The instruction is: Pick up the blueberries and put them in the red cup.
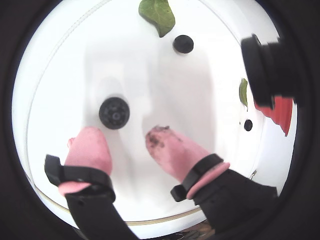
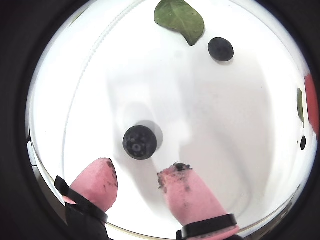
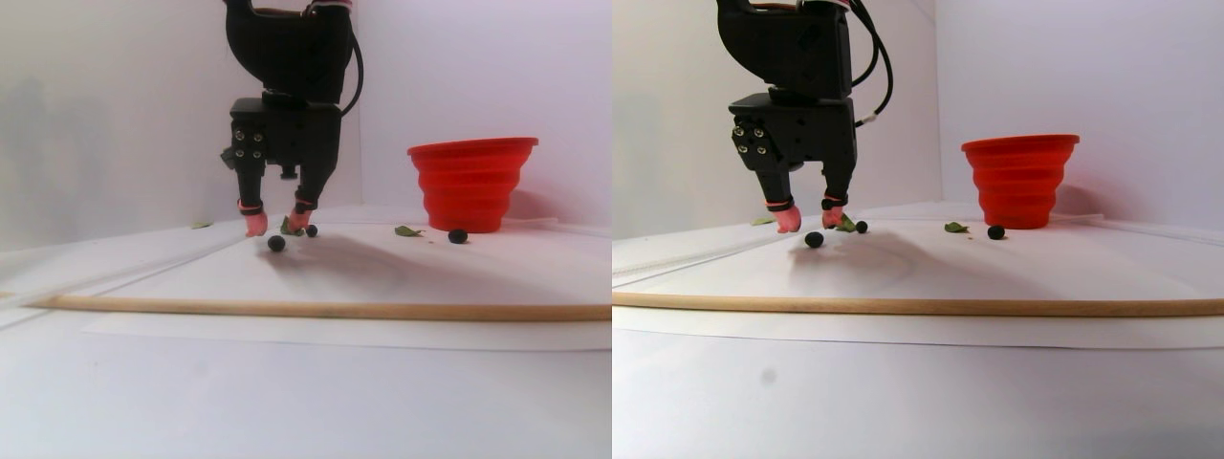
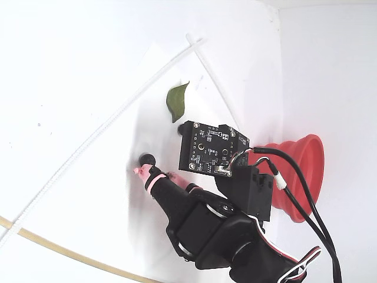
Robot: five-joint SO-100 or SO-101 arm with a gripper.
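Wrist views: gripper point(image 2: 137, 175) spread wide, empty, low over white table point(image 2: 225, 150); nearest of the blueberries point(image 2: 139, 142) just ahead of pink fingertips point(image 2: 177, 181). Advance slightly, centre it, then close gently

Green leaf point(image 4: 176, 101) flat on white table point(image 4: 70, 88); wooden strip point(image 3: 287, 309) along front.

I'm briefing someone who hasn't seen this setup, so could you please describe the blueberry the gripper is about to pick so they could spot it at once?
Start from the red cup and look across the white table to the open gripper. The target blueberry lies just beyond its pink fingertips, unlike another blueberry lying farther off beside a green leaf.
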